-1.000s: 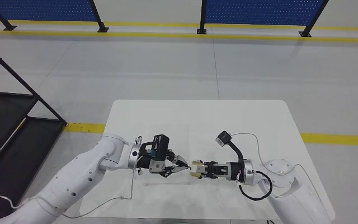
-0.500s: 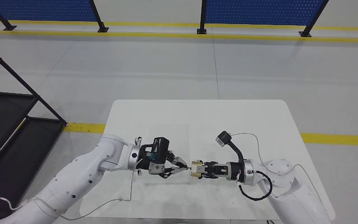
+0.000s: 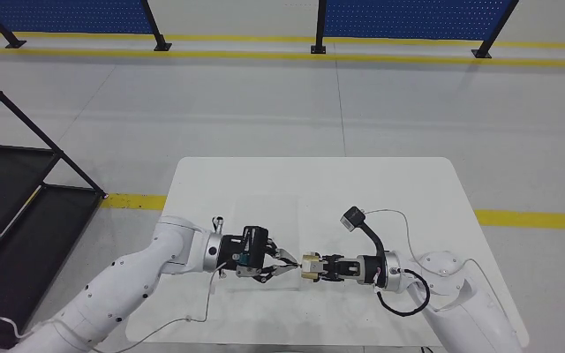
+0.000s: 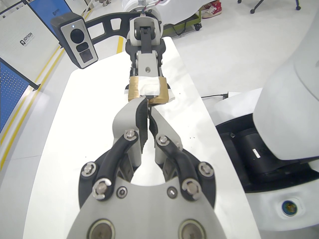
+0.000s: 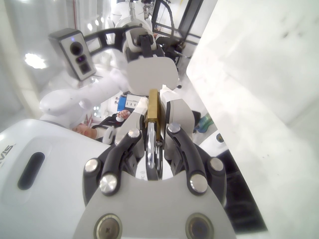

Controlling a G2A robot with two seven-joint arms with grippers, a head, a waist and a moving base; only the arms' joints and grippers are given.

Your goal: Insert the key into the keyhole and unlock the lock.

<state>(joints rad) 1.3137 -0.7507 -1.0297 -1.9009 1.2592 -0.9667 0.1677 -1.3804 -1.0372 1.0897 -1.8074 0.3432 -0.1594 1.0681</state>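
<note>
A brass padlock (image 4: 147,91) is held out over the white table (image 3: 397,194). My right gripper (image 5: 153,100) is shut on it, and its steel shackle (image 5: 151,148) points back toward that wrist. Facing it, my left gripper (image 4: 149,106) is shut on a thin key (image 4: 150,101), of which just a dark sliver shows between the pads. The key's tip meets the lock's near face; how deep it sits is hidden. In the top view the left gripper (image 3: 284,262) and the padlock (image 3: 310,266) meet near the table's front middle.
A black metal rack (image 3: 35,203) stands on the floor left of the table. A thin cable (image 3: 397,216) trails over the table behind the right arm. Bare tabletop lies behind and to both sides of the grippers. Blue barrier panels (image 3: 415,18) stand far behind.
The left wrist has rolled, its black camera block swinging toward the table's front, while the fingertips stayed at the padlock. The right arm and lock have held still.
</note>
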